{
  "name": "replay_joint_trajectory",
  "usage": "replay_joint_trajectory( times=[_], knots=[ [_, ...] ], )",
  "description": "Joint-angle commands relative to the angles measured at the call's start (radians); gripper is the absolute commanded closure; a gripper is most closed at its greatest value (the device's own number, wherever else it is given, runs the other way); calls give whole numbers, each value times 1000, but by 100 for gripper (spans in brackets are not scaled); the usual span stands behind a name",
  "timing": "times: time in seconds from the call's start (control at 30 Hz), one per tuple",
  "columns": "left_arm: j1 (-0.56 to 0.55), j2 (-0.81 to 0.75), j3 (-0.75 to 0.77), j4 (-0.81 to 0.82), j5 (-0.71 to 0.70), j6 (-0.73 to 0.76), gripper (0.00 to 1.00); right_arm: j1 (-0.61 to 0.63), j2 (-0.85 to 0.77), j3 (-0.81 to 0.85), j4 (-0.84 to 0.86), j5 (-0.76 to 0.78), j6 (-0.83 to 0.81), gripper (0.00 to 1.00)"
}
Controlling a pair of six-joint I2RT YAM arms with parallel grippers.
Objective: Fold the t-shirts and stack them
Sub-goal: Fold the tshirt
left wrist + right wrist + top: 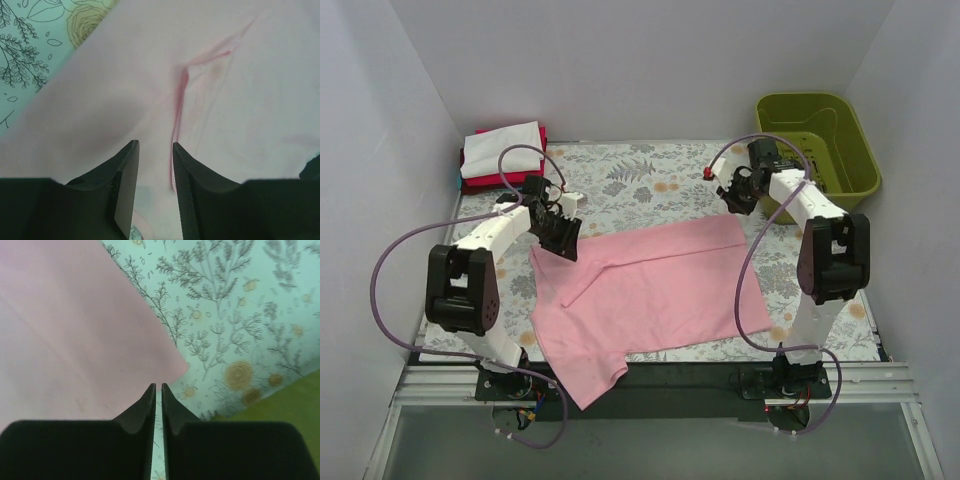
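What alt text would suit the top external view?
A light pink cloth t-shirt lies spread on a floral table cloth, the robot's left gripper at its far left corner. Folded white and red shirts sit back left, a green plastic bin back right.

a pale cloth (640, 180) printed with grey leafy sprigs and small orange-yellow blooms covers the table (860, 320) from the back wall to the near edge. at the far right corner stands an olive-green plastic bin (820, 125) – rectangular, open-topped, its near side resting against the cloth's edge. plain white walls (620, 60) close in the back and both sides. along the near edge runs a silver metal rail (440, 385), with a black plate (670, 375) lying across its middle.
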Motion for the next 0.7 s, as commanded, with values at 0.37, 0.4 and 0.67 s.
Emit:
replay_joint_trajectory(
  times=[0.37, 0.4, 0.67],
  knots=[
    [-146, 186, 71, 182, -231, -103, 73, 38, 201, 16, -88, 118, 161, 94],
    [-152, 191, 73, 183, -234, -99, 73, 38, 203, 18, -88, 118, 162, 94],
    [-266, 174, 88, 134, -168, -67, 74, 36, 201, 18, -92, 136, 153, 94]
  ],
)
